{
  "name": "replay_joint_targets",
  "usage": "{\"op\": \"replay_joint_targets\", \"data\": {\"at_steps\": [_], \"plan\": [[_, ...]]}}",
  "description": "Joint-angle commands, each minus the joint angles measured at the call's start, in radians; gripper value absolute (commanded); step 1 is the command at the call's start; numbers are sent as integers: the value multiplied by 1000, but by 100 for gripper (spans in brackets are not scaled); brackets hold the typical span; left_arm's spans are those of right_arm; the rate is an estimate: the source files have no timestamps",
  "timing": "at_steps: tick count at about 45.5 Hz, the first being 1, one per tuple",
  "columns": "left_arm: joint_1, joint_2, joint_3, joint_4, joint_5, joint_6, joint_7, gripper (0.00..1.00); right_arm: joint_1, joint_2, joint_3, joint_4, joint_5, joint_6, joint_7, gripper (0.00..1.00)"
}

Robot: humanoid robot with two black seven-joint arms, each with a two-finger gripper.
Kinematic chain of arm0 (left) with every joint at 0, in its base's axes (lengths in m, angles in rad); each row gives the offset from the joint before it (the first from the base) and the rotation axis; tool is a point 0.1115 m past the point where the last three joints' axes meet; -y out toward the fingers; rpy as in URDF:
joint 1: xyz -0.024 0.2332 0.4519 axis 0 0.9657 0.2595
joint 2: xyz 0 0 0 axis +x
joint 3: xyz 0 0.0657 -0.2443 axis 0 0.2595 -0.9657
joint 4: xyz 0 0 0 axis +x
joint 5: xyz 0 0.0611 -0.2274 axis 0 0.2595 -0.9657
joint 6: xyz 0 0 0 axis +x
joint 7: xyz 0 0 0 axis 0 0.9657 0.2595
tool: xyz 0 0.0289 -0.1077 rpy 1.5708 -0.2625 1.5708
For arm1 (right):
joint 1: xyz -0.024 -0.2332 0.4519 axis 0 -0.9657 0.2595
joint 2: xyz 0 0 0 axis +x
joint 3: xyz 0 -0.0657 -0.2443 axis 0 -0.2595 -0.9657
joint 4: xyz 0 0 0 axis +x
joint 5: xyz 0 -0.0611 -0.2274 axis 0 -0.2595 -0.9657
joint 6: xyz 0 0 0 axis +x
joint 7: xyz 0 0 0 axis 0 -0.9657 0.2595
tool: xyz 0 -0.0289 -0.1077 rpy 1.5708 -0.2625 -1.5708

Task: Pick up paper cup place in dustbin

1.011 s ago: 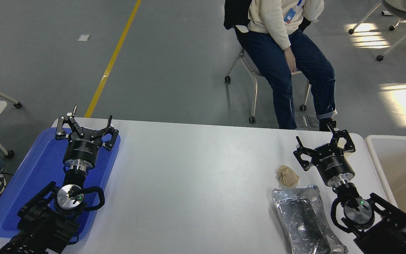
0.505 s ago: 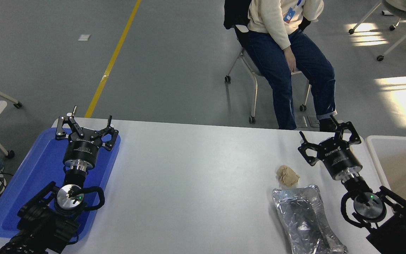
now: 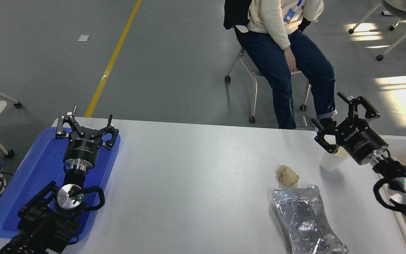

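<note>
right gripper (image 3: 344, 118): we saw it spread wide, above the cup, holding nothing
paper cup (image 3: 330, 162): upright near table's far right edge
left gripper (image 3: 85, 123): parked, fingers spread
progress: we judged pickup and binning both left

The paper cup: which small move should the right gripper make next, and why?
Probably lower the open right gripper so its fingers straddle the paper cup: the cup stands upright on the table, partly hidden under the gripper and not yet gripped.
</note>
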Motion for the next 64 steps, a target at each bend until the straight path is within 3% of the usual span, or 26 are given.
{"op": "replay_joint_targets", "data": {"at_steps": [1,13,27,38,52,64], "plan": [[-1,1,1,0,0,-1,1,100,117,-138,-179,119,-80,-59,-29,100],[0,1,1,0,1,-1,2,100,312,-281,-435,195,-184,-58,-56,100],[0,1,1,0,1,-1,2,100,568,-344,-793,281,-336,-55,-59,100],[0,1,1,0,1,-1,2,100,766,-345,-1052,315,-439,-50,-59,100],[2,1,-1,0,3,-1,4,100,999,-322,-1311,378,-469,-7,-59,100],[2,1,-1,0,3,-1,4,100,1278,-238,-1647,432,-532,46,-59,100]]}}
